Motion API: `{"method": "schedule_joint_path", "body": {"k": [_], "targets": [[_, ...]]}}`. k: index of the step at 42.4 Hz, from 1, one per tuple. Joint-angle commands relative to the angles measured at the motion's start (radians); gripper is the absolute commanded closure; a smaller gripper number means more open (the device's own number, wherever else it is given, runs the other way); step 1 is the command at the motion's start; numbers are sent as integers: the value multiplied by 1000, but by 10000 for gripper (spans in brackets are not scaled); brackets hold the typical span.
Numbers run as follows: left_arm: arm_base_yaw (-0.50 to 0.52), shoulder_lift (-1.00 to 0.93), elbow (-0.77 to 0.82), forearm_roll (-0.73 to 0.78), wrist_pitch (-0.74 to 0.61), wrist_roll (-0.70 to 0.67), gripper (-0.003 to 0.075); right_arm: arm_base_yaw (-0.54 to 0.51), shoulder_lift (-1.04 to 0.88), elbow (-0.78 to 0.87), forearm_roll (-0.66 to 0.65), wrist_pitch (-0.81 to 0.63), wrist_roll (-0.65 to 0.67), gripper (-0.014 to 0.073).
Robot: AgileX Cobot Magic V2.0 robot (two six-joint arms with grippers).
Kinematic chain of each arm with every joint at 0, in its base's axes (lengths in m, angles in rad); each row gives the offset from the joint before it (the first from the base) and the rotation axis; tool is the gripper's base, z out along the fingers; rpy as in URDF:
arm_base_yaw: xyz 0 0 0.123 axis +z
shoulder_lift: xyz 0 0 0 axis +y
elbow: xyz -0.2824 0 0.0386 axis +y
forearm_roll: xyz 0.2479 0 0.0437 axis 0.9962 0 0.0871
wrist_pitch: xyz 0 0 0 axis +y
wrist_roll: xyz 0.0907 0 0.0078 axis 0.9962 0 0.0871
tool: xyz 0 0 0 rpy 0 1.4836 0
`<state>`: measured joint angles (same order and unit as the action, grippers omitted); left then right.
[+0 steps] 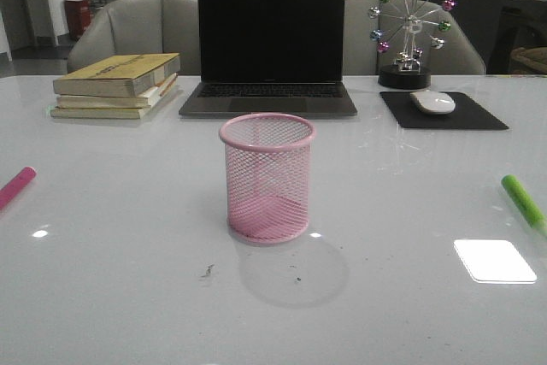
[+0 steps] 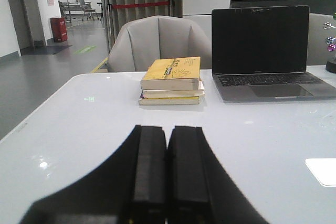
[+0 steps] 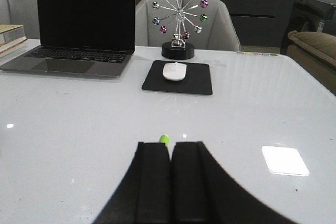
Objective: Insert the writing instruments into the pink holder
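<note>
The left hand (image 2: 167, 174) is held level well above the desk (image 1: 128, 297) with its two black fingers (image 2: 149, 171) pressed together, and it holds nothing. Beyond it I see only bare white surface, then a stack of books (image 2: 172, 81) and a dark laptop (image 2: 265, 51) further back.

The right hand (image 3: 170, 182) is in the same state: the fingers (image 3: 152, 182) are closed against each other and empty. Just past their tips a small lime green end of the green marker (image 3: 165, 139) shows on the desk; the rest of it is hidden behind the fingers. I cannot tell if the fingers touch it.

In the front view neither hand is visible. The green marker (image 1: 522, 201) lies flat near the right edge of the desk, running diagonally. The pink marker (image 1: 15, 186) lies flat at the left edge and is partly cut off by the frame. The holder (image 1: 267, 178) stands upright in the middle of the desk, between the two markers and well apart from both. Through the mesh it looks empty.

Behind the holder the laptop is open with a black screen. The books are to its left. To its right a white mouse (image 1: 432, 102) rests on a black pad (image 1: 442, 110), and a small wheel ornament (image 1: 409, 27) with coloured balls stands behind the pad. Grey chairs (image 1: 137, 27) are at the far side of the desk.
</note>
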<state>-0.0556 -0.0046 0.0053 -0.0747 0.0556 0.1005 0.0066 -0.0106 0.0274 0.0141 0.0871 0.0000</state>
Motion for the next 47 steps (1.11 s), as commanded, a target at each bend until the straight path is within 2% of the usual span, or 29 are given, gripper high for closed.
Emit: {"method": "schedule_joint_path", "body": {"k": [1, 26, 34, 41, 47], "targets": [[3, -20, 4, -8, -86, -6, 629, -5, -19, -4, 3, -96, -10, 536], [3, -20, 4, -8, -86, -6, 629, -5, -19, -4, 3, -96, -10, 536], [3, -20, -4, -8, -149, -6, 629, -5, -19, -22, 15, -172, -10, 536], [2, -16, -145, -8, -132, -6, 629, -5, -18, -185, 18, -107, -10, 536], [2, 24, -348, -10, -28, -6, 629, -5, 38, -370, 18, 24, -10, 536]]}}
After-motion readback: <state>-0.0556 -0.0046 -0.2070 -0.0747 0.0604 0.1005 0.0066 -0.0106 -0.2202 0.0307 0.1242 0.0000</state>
